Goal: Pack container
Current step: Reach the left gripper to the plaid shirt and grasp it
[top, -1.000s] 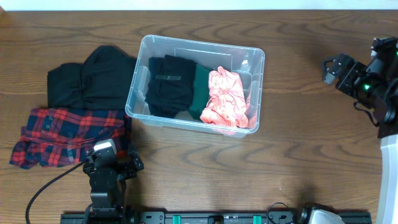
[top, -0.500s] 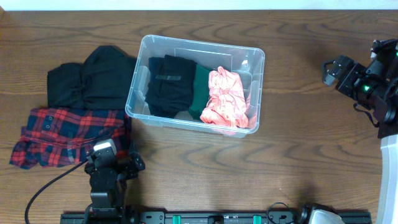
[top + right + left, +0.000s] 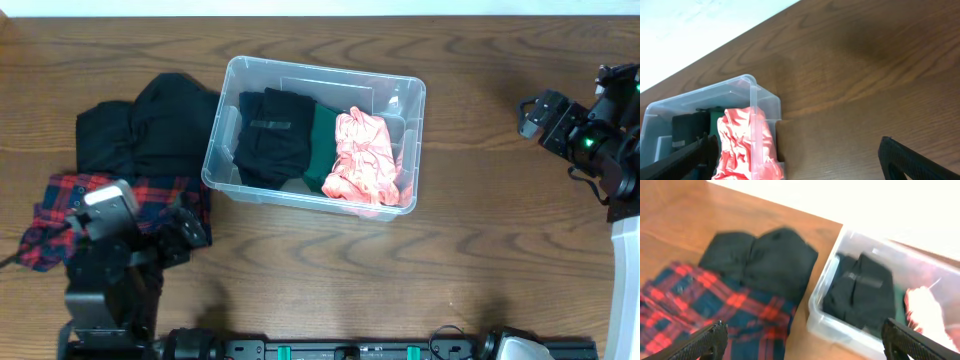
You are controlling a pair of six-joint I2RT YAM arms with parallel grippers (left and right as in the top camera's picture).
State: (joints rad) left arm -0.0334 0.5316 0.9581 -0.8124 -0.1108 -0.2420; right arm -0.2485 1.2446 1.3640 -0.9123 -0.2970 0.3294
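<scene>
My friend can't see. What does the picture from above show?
A clear container on a wooden table holds a black garment, green cloth and pink cloth. Left of it lie dark clothes and a red plaid shirt, partly under a robot arm.

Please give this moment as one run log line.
left gripper open, near plaid shirt | right gripper open | container holds black garment, green garment, pink garment

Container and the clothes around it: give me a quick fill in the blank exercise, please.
Inside the container, a ____ garment lies between the black garment and the pink garment.
In the overhead view the pink garment lies at the container's ____ end.
The plaid garment lies outside it, on the ____.
Missing: green; right; table.
</scene>
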